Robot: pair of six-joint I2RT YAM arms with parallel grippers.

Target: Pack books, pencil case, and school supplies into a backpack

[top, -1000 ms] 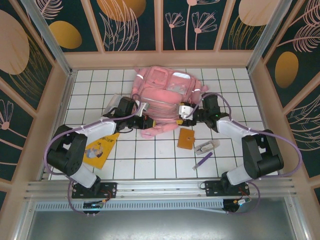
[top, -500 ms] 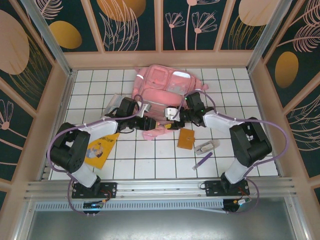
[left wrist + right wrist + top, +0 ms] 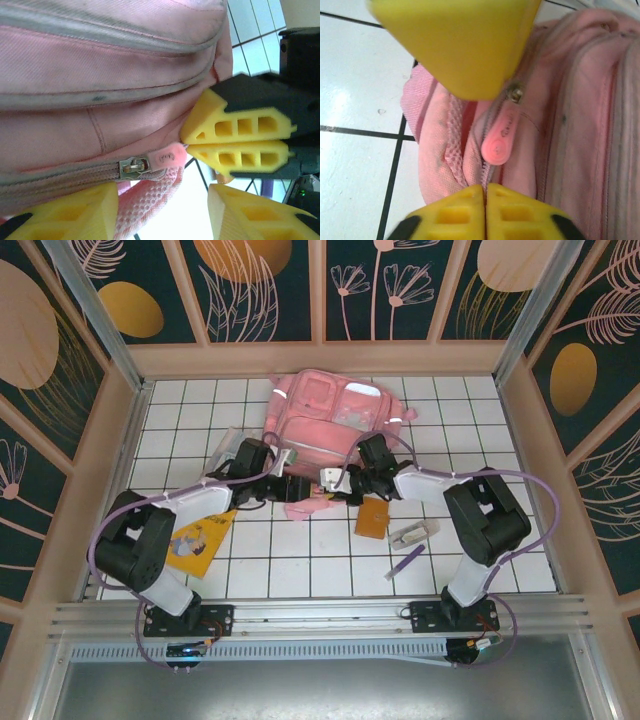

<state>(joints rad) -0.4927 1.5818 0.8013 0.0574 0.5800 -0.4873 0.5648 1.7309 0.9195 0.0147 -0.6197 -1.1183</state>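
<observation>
Barely started, by the look of it: finds the pink backpack (image 3: 335, 420) flat at the far middle of the tiled table (image 3: 300, 560), its zip closed where visible. Leaves outside it the yellow-orange booklet (image 3: 200, 536) at near left, the clear pencil case (image 3: 222, 445) just left of the bag, and the orange square booklet (image 3: 372, 518), whitish-grey item (image 3: 413, 533) and purple pen (image 3: 405, 562) at near right. Shows the left gripper (image 3: 163, 206) spread around pink mesh strap, the right gripper (image 3: 485, 192) pressed together just below the zip pull (image 3: 500, 137) (the end of the zip tape pinched). Reads no lettering: embossed marks on the pull blurred, the booklet's print too small.
</observation>
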